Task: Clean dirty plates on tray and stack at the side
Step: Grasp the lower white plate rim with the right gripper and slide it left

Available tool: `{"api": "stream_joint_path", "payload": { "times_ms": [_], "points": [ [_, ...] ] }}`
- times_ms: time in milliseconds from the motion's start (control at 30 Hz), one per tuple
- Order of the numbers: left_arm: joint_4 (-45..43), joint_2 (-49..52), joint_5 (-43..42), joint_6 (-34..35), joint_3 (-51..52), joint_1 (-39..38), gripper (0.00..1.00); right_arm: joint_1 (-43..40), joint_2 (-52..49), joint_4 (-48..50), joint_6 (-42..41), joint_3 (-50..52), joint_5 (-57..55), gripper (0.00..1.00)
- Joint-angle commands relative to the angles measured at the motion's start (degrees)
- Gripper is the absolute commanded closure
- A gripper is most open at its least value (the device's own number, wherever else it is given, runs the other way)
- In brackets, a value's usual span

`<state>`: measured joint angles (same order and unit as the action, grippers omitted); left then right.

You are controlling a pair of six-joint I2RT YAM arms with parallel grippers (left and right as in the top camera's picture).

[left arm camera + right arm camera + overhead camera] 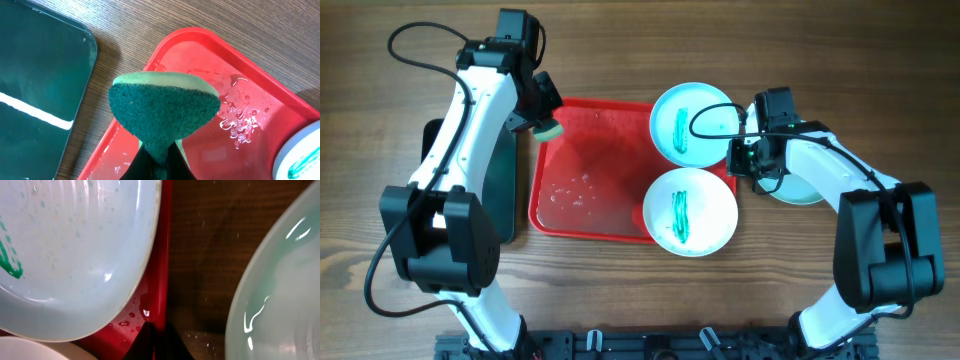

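Wiping looks to be the step in hand. The left gripper (155, 162) is clamped narrow on a green sponge (165, 107), scouring face out, and hangs over the far-left corner of the red tray (600, 150), well apart from anything dirty. Two plates lie at the tray's right end and overhang its rim: the far plate (670, 110) and the near plate (705, 215), each with a teal streak at centre. A third plate (805, 192) sits on the table (620, 290) just beside the tray and shows no smear in the part that is visible, so about a third of the job seems done. The right gripper (757, 168) hovers between the tray's edge and that plate; only a dark wedge of its fingers shows in the wrist view, but it stands nearly shut. To do this well, the sponge should cross the wet tray floor, past the water drops (237, 125), and land flat on one streak. Strokes should run along the smear, pressing lightly. Since both plates overhang, the right gripper should pin the rim first so the plate does not tip or slide off. The black tray (505, 190) at left plays no part.
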<state>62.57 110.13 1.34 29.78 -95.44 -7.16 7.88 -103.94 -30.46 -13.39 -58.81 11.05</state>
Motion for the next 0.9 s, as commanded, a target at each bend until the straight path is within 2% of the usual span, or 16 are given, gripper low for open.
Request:
{"api": "stream_joint_path", "payload": {
  "times_ms": [0, 200, 233, 267, 300, 367, 467, 600, 667, 800, 867],
  "points": [
    [-0.22, -1.6, -0.68, -0.87, -1.16, 0.31, 0.96, -0.02, -0.74, 3.08, 3.15, 0.55, -4.22, 0.96],
    [-0.2, -1.6, -0.68, -0.87, -1.16, 0.26, 0.96, -0.02, -0.74, 7.34, 7.43, 0.55, -4.63, 0.96],
    [-0.22, -1.6, -0.68, -0.87, -1.16, 0.26, 0.96, -0.02, -0.72, 7.19, 7.39, 0.31, -3.76, 0.9],
    [-0.2, -1.6, -0.68, -0.87, -1.16, 0.26, 0.96, -0.02, -0.15, 3.41, 7.23, -1.6, 0.61, 0.62],
    [-0.2, -1.6, -0.68, -0.87, -1.16, 0.26, 0.96, -0.02, 1.51, -3.02, 4.55, -4.81, 4.52, 0.57],
    [-0.15, -1.6, -0.68, -0.9, -1.16, 0.26, 0.96, -0.02, 3.76, -12.63, 0.98, -8.31, 6.01, 0.53],
    [-0.15, -1.6, -0.68, -0.87, -1.16, 0.26, 0.96, 0.0, 4.02, -21.57, -0.26, -7.89, 5.53, 0.53],
    [-0.17, -1.6, -0.68, -0.9, -1.16, 0.26, 0.96, 0.09, 4.02, -24.15, -0.72, -2.93, 5.79, 0.59],
    [-0.22, -1.6, -0.68, -0.87, -1.16, 0.26, 0.96, 0.22, 4.02, -22.27, -0.72, 0.22, 7.32, 0.71],
    [-0.17, -1.6, -0.68, -0.9, -1.16, 0.26, 0.96, 2.14, 4.02, -21.05, -0.61, 0.7, 8.57, 0.8],
    [-0.2, -1.6, -0.68, -0.9, -1.16, 0.26, 0.96, 4.04, 4.02, -20.92, -1.9, 0.7, 8.55, 0.93]
  ]
}}
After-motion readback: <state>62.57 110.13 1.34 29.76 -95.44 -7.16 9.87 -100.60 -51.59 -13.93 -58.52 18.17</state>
